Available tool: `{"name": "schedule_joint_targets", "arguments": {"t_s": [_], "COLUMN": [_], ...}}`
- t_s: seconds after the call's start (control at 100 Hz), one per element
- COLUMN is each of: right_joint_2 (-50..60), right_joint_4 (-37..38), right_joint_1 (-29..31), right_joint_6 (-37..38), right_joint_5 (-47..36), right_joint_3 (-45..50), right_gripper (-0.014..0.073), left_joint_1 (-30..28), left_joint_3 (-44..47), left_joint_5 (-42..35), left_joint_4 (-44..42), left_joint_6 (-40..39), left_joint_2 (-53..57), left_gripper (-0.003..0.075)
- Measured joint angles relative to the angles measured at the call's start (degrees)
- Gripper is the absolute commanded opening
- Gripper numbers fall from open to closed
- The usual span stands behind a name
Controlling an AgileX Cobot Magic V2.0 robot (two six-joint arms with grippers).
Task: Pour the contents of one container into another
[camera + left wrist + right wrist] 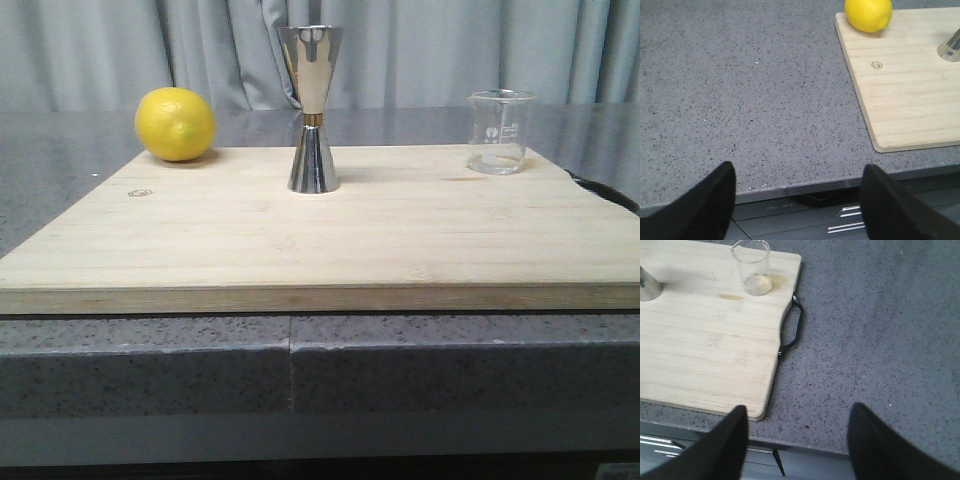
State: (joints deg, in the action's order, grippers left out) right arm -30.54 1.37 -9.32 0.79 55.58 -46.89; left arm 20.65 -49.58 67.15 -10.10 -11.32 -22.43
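Observation:
A small clear glass beaker (498, 131) (753, 268) stands upright at the back right of the wooden board (300, 235); a little liquid shows at its bottom. The tall steel jigger (311, 108) with a gold waist band stands upright at the board's back middle; only its base (951, 47) (647, 285) shows in the wrist views. My left gripper (799, 172) hangs open over the counter's front edge, left of the board. My right gripper (796, 412) hangs open over the counter's front edge, right of the board. Neither shows in the front view.
A yellow lemon (175, 123) (868, 13) rests at the board's back left corner. The board has a black handle (793, 329) on its right side. Grey speckled counter (750, 95) surrounds the board. A curtain hangs behind.

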Motion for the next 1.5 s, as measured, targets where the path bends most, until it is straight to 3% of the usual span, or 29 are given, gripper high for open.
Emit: {"name": "schedule_joint_targets", "arguments": {"t_s": [0.13,0.26,1.11,1.31,1.5], "right_joint_2": [0.0,0.0,0.0,0.0,0.0], "right_joint_4": [0.0,0.0,0.0,0.0,0.0], "right_joint_1": [0.0,0.0,0.0,0.0,0.0], "right_joint_6": [0.1,0.1,0.1,0.1,0.1], "right_joint_5": [-0.1,-0.1,-1.1,-1.1,-1.1], "right_joint_3": [0.0,0.0,0.0,0.0,0.0], "right_gripper": [0.0006,-0.0069,-0.0069,-0.0069,-0.0069], "left_joint_1": [0.0,0.0,0.0,-5.9,-15.0], "left_joint_3": [0.8,0.9,1.6,12.6,28.6], "left_joint_5": [-2.1,-3.5,-7.3,-21.7,-39.0], "left_joint_4": [0.0,0.0,-1.6,-1.6,8.0], "left_joint_6": [-0.1,-0.1,-0.1,1.8,11.3], "left_joint_2": [0.0,0.0,0.1,6.4,16.6], "left_gripper": [0.0132,-0.0022,-0.0021,-0.0021,-0.0021]}}
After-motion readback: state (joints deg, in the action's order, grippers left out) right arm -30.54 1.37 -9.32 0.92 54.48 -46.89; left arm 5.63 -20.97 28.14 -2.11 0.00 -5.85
